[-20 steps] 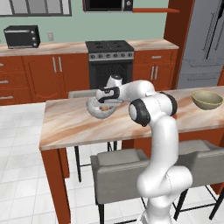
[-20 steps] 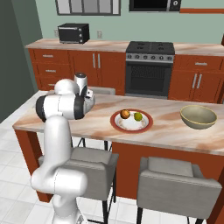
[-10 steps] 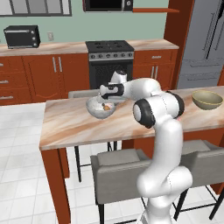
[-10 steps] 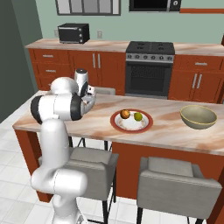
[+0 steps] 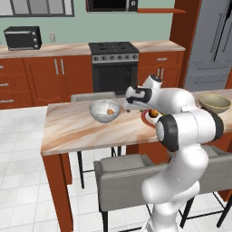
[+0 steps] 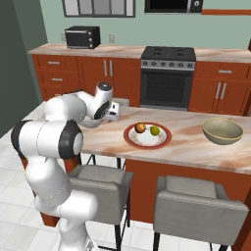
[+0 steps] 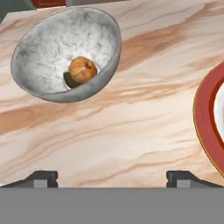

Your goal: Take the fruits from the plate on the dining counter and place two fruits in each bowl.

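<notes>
Fruits: one orange-brown fruit (image 7: 82, 70) sits at the bottom of the speckled whitish-grey bowl (image 7: 39, 52) — visible in the hand view and, from the left base view, as an orange spot (image 5: 110, 111) inside the same bowl (image 5: 104, 111). Two more remain on the plate (image 6: 147, 144): an orange fruit (image 6: 140, 128) toward the plate's left side and a yellow-green fruit (image 6: 154, 130) just beside it, seen in the right base view. In the left base view the plate is mostly hidden behind the arm; an orange fruit (image 5: 154, 113) shows on it.

Dining counter (image 6: 196, 149): grey bowl, plate and olive-tan bowl (image 6: 222, 131) stand in a row along the marble top. The olive-tan bowl (image 5: 214, 102) stands well apart from the plate; nothing can be made out inside it from either base view.

Gripper (image 7: 112, 176): hovers above bare marble between the grey bowl and the plate, whose red-brown rim (image 7: 209, 122) enters the hand view at the right edge. The two finger tips (image 7: 41, 178) stand wide apart with only the counter top between them — nothing held. In the left base view the hand (image 5: 134, 97) is just right of the grey bowl, above the counter; in the right base view the hand (image 6: 111, 110) sits left of the plate.
</notes>
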Tool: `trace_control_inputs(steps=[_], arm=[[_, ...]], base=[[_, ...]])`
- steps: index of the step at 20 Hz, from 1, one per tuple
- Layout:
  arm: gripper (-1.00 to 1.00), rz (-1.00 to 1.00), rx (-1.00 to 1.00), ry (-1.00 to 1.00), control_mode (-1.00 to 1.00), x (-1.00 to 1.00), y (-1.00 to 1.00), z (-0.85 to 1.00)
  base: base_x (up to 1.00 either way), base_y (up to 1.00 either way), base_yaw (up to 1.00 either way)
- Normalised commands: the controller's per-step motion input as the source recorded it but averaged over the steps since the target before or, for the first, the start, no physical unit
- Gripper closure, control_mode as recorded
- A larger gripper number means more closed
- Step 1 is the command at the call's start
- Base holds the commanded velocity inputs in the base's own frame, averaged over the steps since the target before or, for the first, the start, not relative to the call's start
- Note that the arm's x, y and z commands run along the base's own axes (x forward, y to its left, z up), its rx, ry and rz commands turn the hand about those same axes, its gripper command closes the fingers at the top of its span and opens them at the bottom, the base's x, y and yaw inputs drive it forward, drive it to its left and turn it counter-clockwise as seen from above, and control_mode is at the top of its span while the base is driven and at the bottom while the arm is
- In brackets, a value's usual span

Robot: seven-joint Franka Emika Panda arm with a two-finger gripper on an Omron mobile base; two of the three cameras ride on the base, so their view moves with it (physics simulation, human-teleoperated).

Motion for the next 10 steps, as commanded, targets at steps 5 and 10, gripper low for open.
trace_control_inputs(steps=[5, 10], arm=[[-1.00, -0.01, 0.02, 0.08, -1.00, -0.50, -0.85, 0.51], [-1.00, -0.07, 0.00, 0.18, -1.00, -0.04, -0.65, 0.37]], base=[[0.00, 0.00, 0.00], [0.00, 0.00, 0.00]])
